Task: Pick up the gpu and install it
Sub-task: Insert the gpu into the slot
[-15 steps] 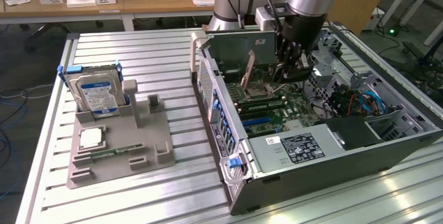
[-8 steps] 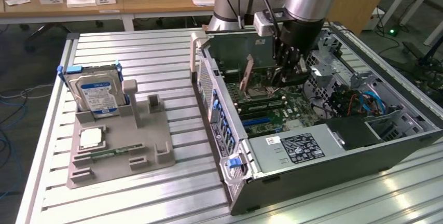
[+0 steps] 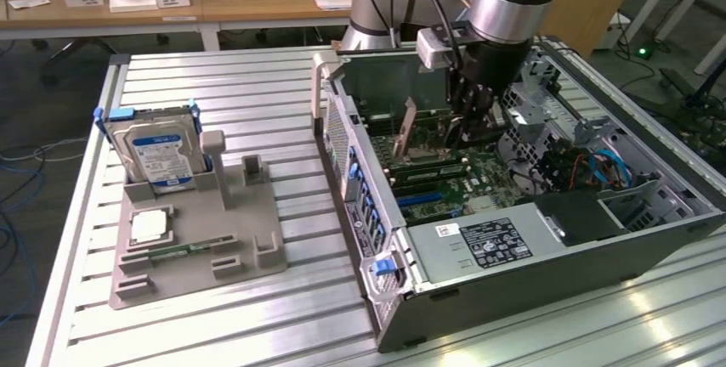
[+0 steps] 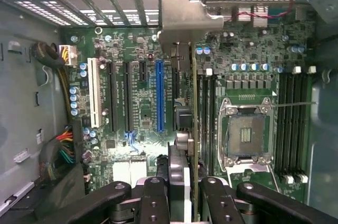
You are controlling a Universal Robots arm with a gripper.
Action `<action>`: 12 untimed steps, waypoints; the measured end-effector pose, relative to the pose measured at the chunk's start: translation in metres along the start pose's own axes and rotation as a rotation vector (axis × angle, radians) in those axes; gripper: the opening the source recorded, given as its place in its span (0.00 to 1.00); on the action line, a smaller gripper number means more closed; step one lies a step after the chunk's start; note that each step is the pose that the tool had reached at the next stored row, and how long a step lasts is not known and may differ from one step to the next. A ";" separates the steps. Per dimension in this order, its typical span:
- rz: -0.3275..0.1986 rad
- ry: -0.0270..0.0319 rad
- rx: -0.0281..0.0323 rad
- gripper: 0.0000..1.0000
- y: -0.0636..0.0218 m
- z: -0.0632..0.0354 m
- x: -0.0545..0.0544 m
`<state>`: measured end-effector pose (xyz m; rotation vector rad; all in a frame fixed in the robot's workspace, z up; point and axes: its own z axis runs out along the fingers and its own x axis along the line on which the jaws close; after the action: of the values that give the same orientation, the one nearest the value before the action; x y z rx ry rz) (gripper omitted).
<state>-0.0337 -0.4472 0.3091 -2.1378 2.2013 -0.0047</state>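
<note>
1. The gripper [image 4: 183, 189] is clenched on the gpu [image 4: 182, 119], a thin card seen edge-on between its fingers [image 4: 154, 198].
2. The gpu is inside the open case [image 3: 511, 307], over the motherboard [image 4: 132, 102] and just beside the blue slot [image 4: 159, 94]. I cannot tell whether it is seated.
3. The arm [image 3: 511, 2] reaches down into the case.
4. At the exterior view's left, a hard drive [image 3: 159, 155] stands in a gray tray [image 3: 244, 239].

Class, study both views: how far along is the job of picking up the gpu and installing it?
Done: the gpu is picked up, clamped edge-on between the jaws. In hand: it is held over the motherboard inside the open computer case, beside the blue slot. Left: seating it; whether its edge has reached a slot is hidden, and the jaws have not let go.
</note>
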 end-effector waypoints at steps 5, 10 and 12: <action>-0.016 -0.0006 -0.0016 0.28 0.0038 0.0034 0.003; -0.016 -0.0008 -0.0016 0.28 0.0108 0.0077 0.004; -0.012 -0.0001 -0.0014 0.28 0.0129 0.0113 0.004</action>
<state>-0.0461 -0.4503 0.2969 -2.1518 2.1890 -0.0037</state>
